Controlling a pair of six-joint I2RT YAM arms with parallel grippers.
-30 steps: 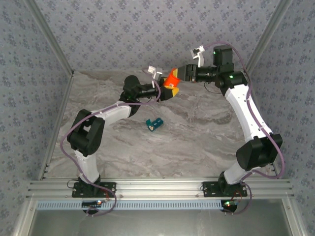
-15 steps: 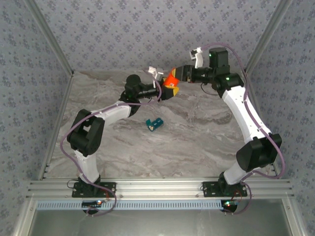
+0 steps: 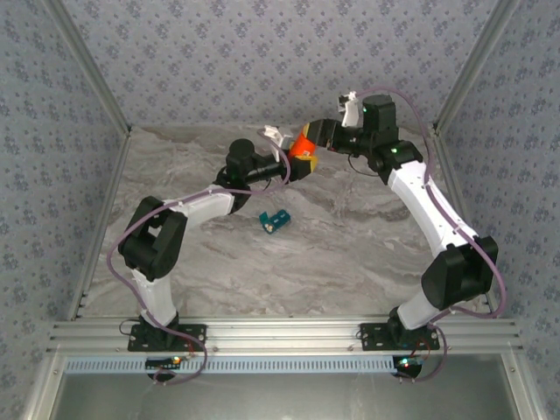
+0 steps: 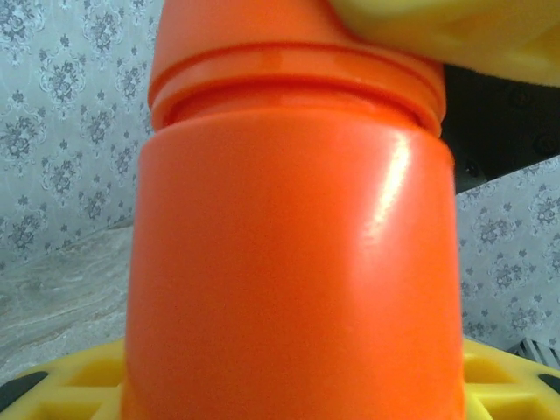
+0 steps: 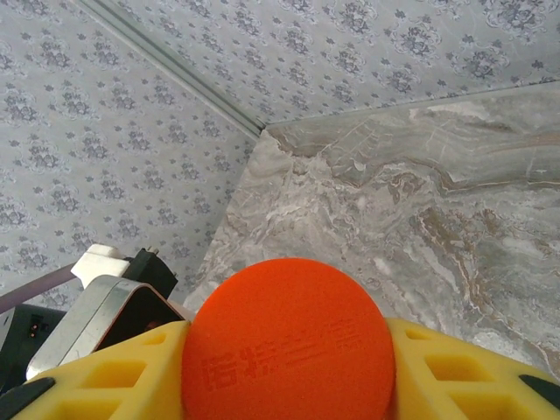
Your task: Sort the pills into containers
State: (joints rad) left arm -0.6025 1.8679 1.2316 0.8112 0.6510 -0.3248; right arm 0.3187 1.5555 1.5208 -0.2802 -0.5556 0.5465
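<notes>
Judging by how things lie, the sorting has hardly begun: the small flat teal-blue plastic pill box (image 3: 274,221) lies alone on the marbled grey bench (image 3: 367,236), mid-bench and well apart from both arms, and whether any compartment is open or filled is too small to tell. No loose pills can be made out on the bench. The orange cylindrical plastic bottle (image 3: 303,144) is held in the air over the far part of the bench, between the two arms, with its round orange cap (image 5: 284,337) on its neck, so the step in hand looks like getting the cap off. What is left would be everything after that: freeing the cap, getting the pills out and dropping them into the box's compartments. The left pincer (image 3: 296,159) is closed about halfway round the bottle's body (image 4: 293,262), its yellow fingers (image 4: 74,385) pressed against the lower part of the wall on either side. The right pincer (image 3: 318,133) comes in from the other end and is closed on the cap, whose flat face sits between that pincer's yellow fingers (image 5: 114,376), touching both. From the left wrist view one of those fingers (image 4: 446,31) lies across the cap's rim.
</notes>
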